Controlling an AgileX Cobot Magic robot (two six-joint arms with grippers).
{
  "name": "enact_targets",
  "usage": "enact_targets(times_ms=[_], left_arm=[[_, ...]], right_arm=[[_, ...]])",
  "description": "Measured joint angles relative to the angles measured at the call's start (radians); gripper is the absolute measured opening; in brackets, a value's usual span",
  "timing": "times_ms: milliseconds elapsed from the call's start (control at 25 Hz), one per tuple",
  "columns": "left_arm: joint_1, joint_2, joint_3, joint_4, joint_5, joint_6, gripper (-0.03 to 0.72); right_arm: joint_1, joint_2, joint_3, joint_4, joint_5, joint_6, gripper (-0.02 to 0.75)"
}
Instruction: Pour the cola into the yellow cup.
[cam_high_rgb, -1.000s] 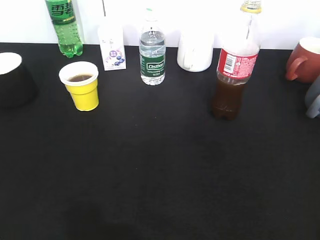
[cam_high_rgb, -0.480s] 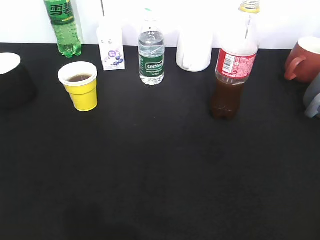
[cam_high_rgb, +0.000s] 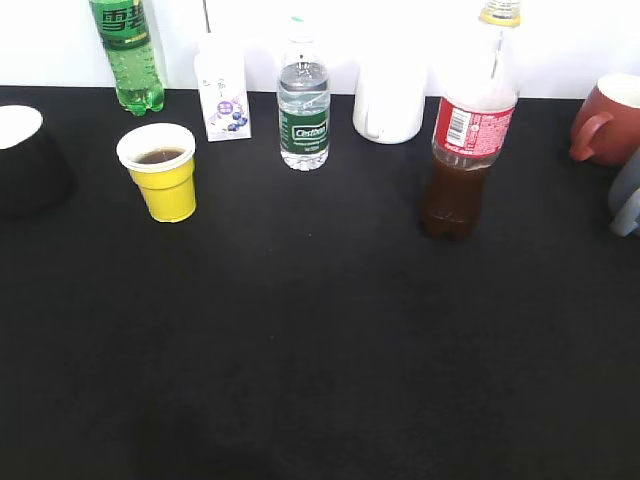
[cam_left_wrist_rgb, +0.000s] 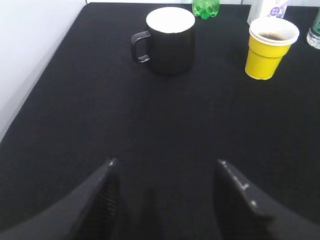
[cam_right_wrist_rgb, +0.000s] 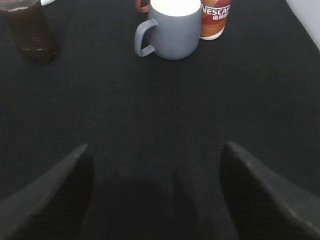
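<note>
The cola bottle (cam_high_rgb: 466, 150) stands upright at the right of the black table, red label, yellow cap on, dark drink in its lower part; its base shows in the right wrist view (cam_right_wrist_rgb: 30, 30). The yellow cup (cam_high_rgb: 164, 172) stands at the left and holds some dark drink; it also shows in the left wrist view (cam_left_wrist_rgb: 269, 47). My left gripper (cam_left_wrist_rgb: 165, 167) is open and empty above the bare table, well short of the cup. My right gripper (cam_right_wrist_rgb: 155, 150) is open and empty, well short of the bottle. Neither gripper shows in the exterior view.
Along the back stand a green soda bottle (cam_high_rgb: 127, 55), a small carton (cam_high_rgb: 224, 92), a water bottle (cam_high_rgb: 304, 100) and a white mug (cam_high_rgb: 390, 100). A black mug (cam_left_wrist_rgb: 167, 34) is far left. A red mug (cam_high_rgb: 610, 120), grey mug (cam_right_wrist_rgb: 172, 31) and Nescafe can (cam_right_wrist_rgb: 215, 19) are far right.
</note>
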Motion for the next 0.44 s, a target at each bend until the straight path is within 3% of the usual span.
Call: enact_targets(times_ms=[440], left_arm=[[0.0, 0.0, 0.0, 0.0, 0.0, 0.001, 0.449]], right_arm=[[0.0, 0.0, 0.0, 0.0, 0.0, 0.001, 0.587]])
